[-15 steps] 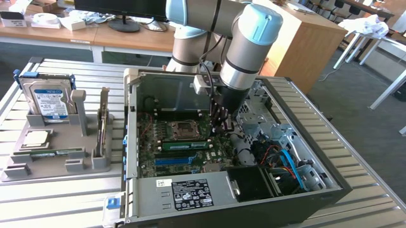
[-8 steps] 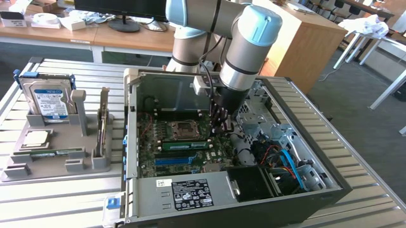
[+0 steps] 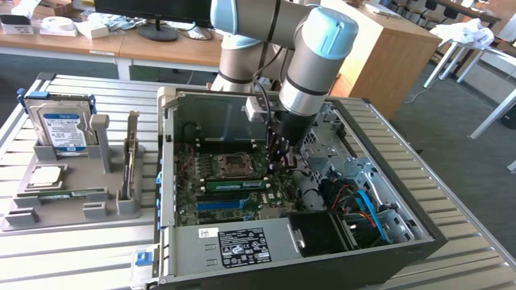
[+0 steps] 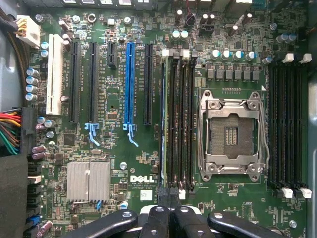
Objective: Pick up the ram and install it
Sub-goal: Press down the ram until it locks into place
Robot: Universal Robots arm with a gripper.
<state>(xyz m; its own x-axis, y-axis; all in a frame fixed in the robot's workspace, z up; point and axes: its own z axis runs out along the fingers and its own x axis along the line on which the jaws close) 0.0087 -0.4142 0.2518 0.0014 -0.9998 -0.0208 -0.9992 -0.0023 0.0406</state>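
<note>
A green ram stick [image 3: 234, 183] stands on edge in the bank of memory slots [image 4: 181, 119], between the empty processor socket [image 4: 232, 134] and the blue card slot [image 4: 130, 84]. My gripper [image 3: 284, 164] reaches down inside the open computer case [image 3: 185, 254] and hovers at one end of that bank. In the wrist view its fingertips [image 4: 171, 201] are pressed together just past the slots' end latches, with nothing visible between them. Whether they touch the stick's end I cannot tell.
A grey parts holder [image 3: 72, 208] on the exterior view's left carries a hard drive [image 3: 64, 130], a silver processor chip [image 3: 47, 176] and a thin green strip [image 3: 64, 195]. Inside the case, cables [image 3: 363, 202] and drive bays [image 3: 322, 142] crowd the exterior view's right side.
</note>
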